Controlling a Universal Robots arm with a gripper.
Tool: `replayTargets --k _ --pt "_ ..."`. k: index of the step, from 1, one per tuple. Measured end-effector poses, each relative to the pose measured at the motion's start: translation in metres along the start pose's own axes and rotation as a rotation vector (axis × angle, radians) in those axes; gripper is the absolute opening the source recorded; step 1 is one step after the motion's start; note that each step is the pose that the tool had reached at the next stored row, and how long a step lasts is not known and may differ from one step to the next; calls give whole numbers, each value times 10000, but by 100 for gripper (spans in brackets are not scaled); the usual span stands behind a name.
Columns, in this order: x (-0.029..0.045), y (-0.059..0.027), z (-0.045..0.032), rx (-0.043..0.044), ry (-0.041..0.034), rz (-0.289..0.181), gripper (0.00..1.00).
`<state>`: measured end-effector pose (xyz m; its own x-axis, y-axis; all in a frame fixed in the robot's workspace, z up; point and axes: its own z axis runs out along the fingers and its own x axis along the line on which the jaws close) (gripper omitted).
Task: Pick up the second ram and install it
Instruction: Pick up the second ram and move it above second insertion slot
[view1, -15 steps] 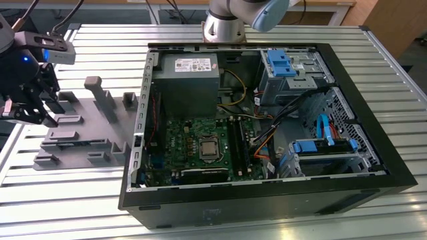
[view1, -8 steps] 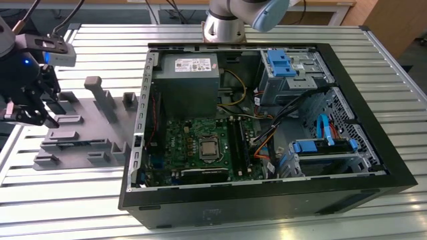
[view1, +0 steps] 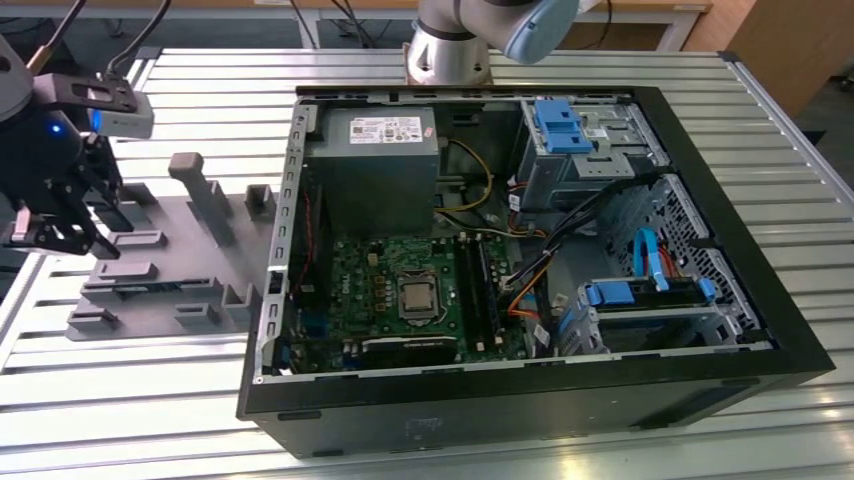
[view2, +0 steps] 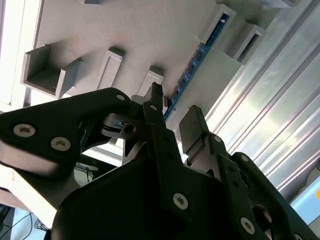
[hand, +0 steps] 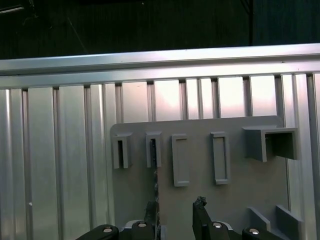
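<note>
We see the gripper (view1: 60, 225) hovering low over the grey tray (view1: 167, 255), which sits on the slatted table (view1: 134, 400) beside the open computer case (view1: 534, 405), towards the exterior view's left. In the second wrist view its fingers (view2: 192, 125) stand a moderate way apart, with nothing between them.

The second ram (view2: 192, 62) stands on edge in the tray's slotted posts, close to the tray edge that borders the bare table slats. Its near end runs up just beside one fingertip, not centred in the gap.

We judge that offset to be the main risk. If the gripper descends like this, one finger could land on the strip's top edge or on a post. If it closes off-centre, it could shove the thin board sideways and jam it in its slots. A grip near one end could also let the board pivot.
</note>
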<state>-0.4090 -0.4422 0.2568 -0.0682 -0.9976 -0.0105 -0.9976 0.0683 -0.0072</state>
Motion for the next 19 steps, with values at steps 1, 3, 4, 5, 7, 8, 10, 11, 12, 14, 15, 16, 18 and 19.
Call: replayTargets --k 1,3,4,5,7,8,10,11,12,14,15,16,18,19 --pt "3 0 6 0 0 0 42" --pt "9 -1 21 1 0 0 42" --pt "13 -1 29 1 0 0 42" --pt "18 -1 38 0 0 0 42" --pt "31 -2 57 0 0 0 42" --pt "38 -2 67 0 0 0 42" --pt "53 -3 88 1 -1 0 42" --pt "61 -4 97 -1 0 0 42" --pt "67 -4 110 0 -1 -3 42" --pt "68 -3 138 -1 -1 -106 42" --pt "70 -3 153 -2 -1 -191 42" --pt "71 -4 171 -2 -3 -266 42" --pt "73 -3 204 -3 -3 -352 42" --pt "75 -3 217 -3 -3 -359 42"
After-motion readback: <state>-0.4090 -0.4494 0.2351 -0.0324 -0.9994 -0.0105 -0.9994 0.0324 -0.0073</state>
